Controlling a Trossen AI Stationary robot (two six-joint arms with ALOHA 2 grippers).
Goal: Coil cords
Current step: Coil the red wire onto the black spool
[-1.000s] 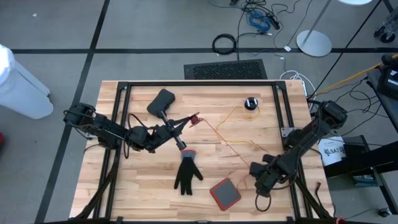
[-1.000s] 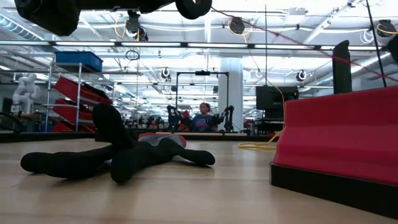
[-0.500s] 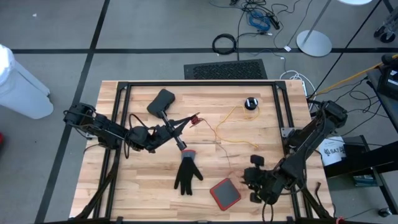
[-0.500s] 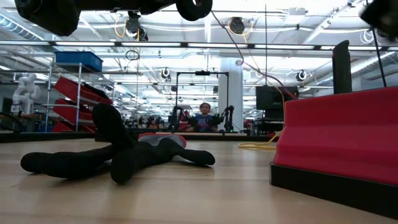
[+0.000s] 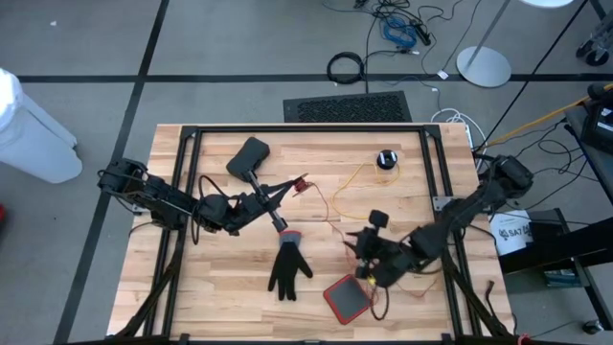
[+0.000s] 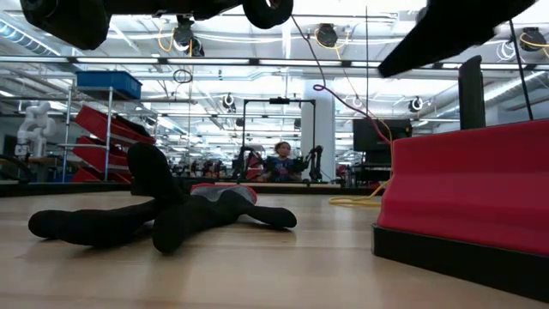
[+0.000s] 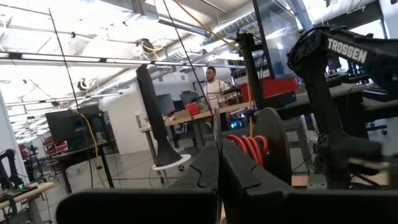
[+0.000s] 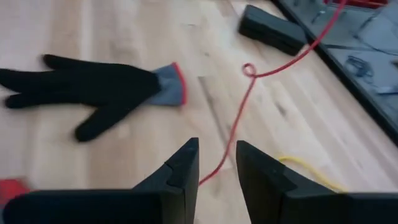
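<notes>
The cord runs as a thin yellow line from its black puck across the tabletop, and a separate red cord passes by the right pincer's parted fingers; nothing is clamped there. Beyond that pincer lies a black glove. The left pincer, fingers pressed together, holds the red cord's spool at its tips.
</notes>
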